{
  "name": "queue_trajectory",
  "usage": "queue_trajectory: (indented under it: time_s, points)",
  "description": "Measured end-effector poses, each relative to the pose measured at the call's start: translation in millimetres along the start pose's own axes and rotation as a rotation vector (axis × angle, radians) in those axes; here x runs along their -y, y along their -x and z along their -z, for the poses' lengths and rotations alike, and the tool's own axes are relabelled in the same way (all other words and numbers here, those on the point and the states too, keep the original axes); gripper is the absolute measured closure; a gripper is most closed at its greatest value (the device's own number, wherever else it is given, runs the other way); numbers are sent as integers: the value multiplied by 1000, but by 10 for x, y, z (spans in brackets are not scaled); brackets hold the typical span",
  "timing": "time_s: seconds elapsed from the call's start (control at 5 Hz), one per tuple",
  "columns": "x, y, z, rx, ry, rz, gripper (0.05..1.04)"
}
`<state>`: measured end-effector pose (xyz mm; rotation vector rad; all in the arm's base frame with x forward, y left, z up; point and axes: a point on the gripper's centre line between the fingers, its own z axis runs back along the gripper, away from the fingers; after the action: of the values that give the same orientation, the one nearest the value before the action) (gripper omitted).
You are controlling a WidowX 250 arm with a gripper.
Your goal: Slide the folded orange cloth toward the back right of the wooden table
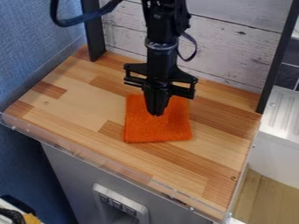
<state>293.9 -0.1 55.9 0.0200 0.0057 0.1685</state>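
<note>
The gripper (156, 113) hangs down over the orange cloth (175, 129), clenched, its fingertips together over the upper middle of the cloth. No fold or bunch of fabric rises beside them, so it seems to hold nothing, though whether the tips press on the weave or stop just above it cannot be told. The cloth lies on the wooden surface (76, 105), roughly square and mostly flat, with its lower edge turned to the near side; its left edge looks a little layered, perhaps folded. The planked wall (234, 43) stands behind, a black post (93, 35) rises at the rear left, and a clear strip (105, 162) runs along the near edge of the surface. The likeliest trouble is dragging: if the tips are in contact and the arm shifts sideways, friction could skew or wrinkle the cloth. Pressing lower while clenched could jam the tips against the hard wood under such thin fabric. A pinch made too high would slide off, since nothing stands proud to grab, while a shallow one might catch only the top layer, if there are layers, and pull them apart. The post looks far enough away to be a minor risk.
</note>
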Motion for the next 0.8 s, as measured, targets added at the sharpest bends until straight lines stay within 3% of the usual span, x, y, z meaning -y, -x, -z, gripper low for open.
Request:
queue_trajectory:
  time_s: [0.4, 0.8]
  points:
    - [-52, -42, 260, -37, 18, 11, 1020]
    - [-59, -119, 362, -26, 31, 19, 1020]
